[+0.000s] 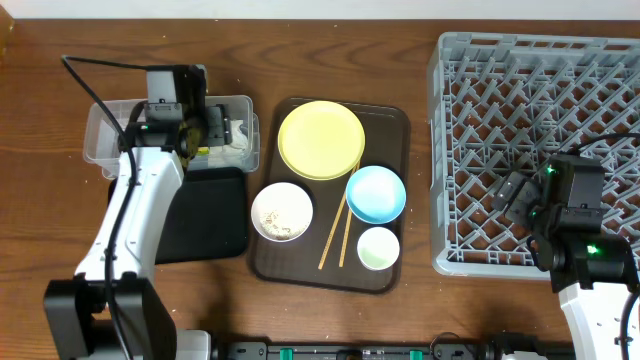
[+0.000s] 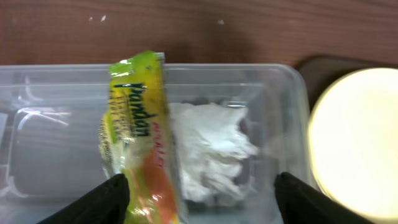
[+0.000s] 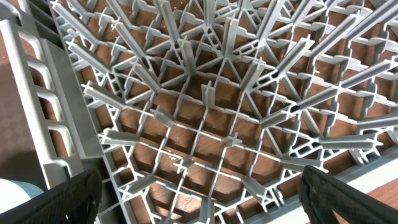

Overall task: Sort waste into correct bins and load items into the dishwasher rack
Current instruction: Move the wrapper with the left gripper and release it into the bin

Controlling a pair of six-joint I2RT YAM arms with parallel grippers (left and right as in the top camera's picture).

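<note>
Left gripper (image 1: 215, 127) hangs over the clear tub (image 1: 100, 135) at the table's far left, fingers (image 2: 106, 199) spread wide and gripping nothing. Still above the tub is the just-released yellow-green wrapper (image 2: 140, 137), close against one finger, with the crumpled white napkin (image 2: 211, 152) in the tub below. The tub walls enclose the napkin on all sides. The black tray (image 1: 215, 215) sits against the tub's near side, partly under the left arm.

Just right of both bins stands the brown serving tray (image 1: 395, 115). It carries the yellow plate (image 1: 320, 140) at its far edge, the white bowl (image 1: 282, 212) with whitish scraps, the blue bowl (image 1: 376, 194) and the pale cup (image 1: 378, 248). The chopsticks (image 1: 335, 235) lie between the bowls.

A narrow strip of bare table separates this tray from the dishwasher rack (image 1: 530, 60) at the right edge. Right gripper (image 1: 515, 192) hovers above the rack's near portion, fingers (image 3: 62, 202) wide apart over the pegs.
</note>
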